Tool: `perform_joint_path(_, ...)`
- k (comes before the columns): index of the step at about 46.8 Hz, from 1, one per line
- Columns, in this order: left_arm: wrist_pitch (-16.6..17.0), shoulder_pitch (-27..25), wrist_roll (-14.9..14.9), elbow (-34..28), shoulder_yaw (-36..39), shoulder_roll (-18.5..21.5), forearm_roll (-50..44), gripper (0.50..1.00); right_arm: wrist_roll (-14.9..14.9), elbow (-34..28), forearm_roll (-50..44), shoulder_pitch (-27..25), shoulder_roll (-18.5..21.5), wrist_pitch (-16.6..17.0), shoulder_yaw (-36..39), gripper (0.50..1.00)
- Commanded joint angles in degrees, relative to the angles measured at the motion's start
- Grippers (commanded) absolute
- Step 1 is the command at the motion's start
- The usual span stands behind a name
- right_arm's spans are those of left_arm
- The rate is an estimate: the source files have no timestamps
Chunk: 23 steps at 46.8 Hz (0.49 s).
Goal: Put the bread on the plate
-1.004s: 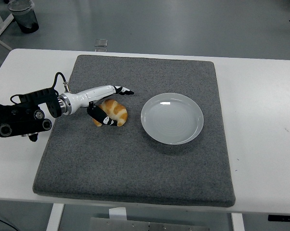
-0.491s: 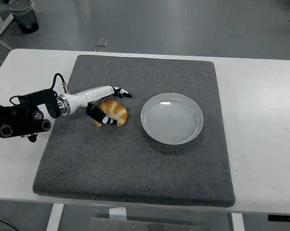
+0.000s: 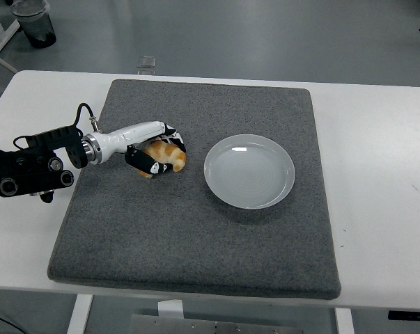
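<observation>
A golden-brown bread roll (image 3: 166,156) lies on the grey mat (image 3: 196,229), left of a round white plate (image 3: 249,170) that holds nothing. My left hand (image 3: 159,154), white with black fingertips, reaches in from the left and its fingers curl around the roll, above and below it. The roll looks to be still resting on the mat. The plate stands a short way to the right of the hand, apart from it. My right arm does not show.
The mat covers most of the white table (image 3: 377,174). A small clear object (image 3: 146,65) sits at the table's far edge. A dark bin (image 3: 34,22) stands on the floor at the top left.
The upper fingers of my left hand, stretched out over the roll before, have curled down onto it. The roll has shifted slightly up and back.
</observation>
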Motion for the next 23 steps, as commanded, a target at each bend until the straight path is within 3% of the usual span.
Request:
perform_joint_path(1, -0.1, -0.2, -0.2, 0.0, 0.0, 0.2, 0.0, 0.5, 0.0, 0.0, 0.0, 0.0, 0.0, 0.0, 0.0, 0.932)
perform_joint_path(23, 0.1, -1.4, -2.6, 0.2, -0.3, 1.6, 0.1, 0.5, 0.0, 0.0, 0.0, 0.0, 0.0, 0.0, 0.0, 0.93)
